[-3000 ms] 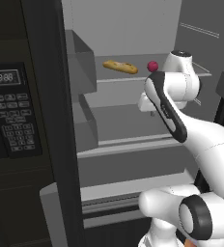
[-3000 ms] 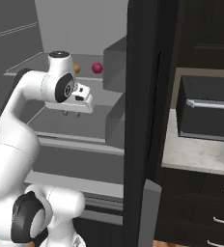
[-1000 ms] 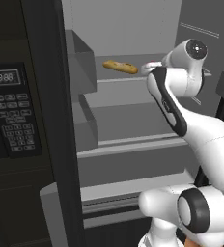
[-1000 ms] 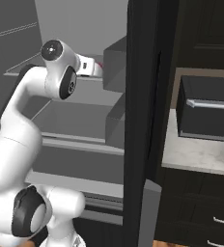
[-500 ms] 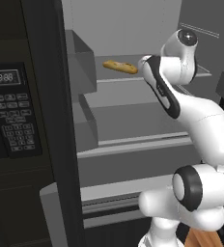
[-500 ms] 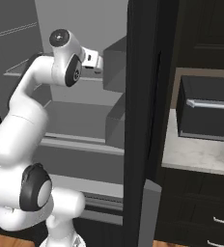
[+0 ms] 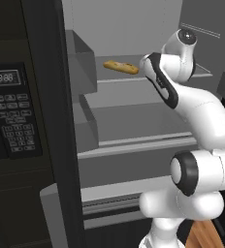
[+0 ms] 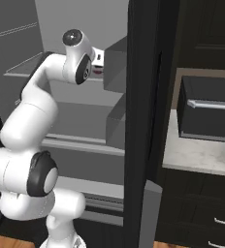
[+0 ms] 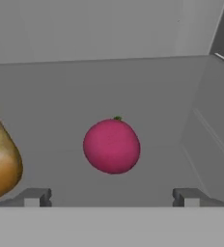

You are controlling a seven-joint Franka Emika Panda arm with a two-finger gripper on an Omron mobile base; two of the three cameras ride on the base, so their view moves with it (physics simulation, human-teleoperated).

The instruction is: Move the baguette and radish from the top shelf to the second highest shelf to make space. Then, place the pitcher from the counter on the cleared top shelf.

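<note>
Radish: one small magenta ball w/ a green nub on top, resting on the top shelf of the open fridge, centred in the hand view betw. the two finger tips. Bare shelf surface all round it; the fridge's side wall rises to its right, back wall well behind. Baguette: one golden-brown loaf on the same shelf, lying near the radish but apart from it; its rounded end shows at the hand view's left edge. In the left base view open shelf lies in front of the loaf up to the thin front edge.

Second highest shelf: darker panel w/ thick whitish lip, directly below.

Gripper: fingers spread wide, one tip each side of the radish, not touching it; holds nothing. Arm reaches up to top-shelf level.

Right base view: counter beside the fridge door, w/ black drawers beneath.
</note>
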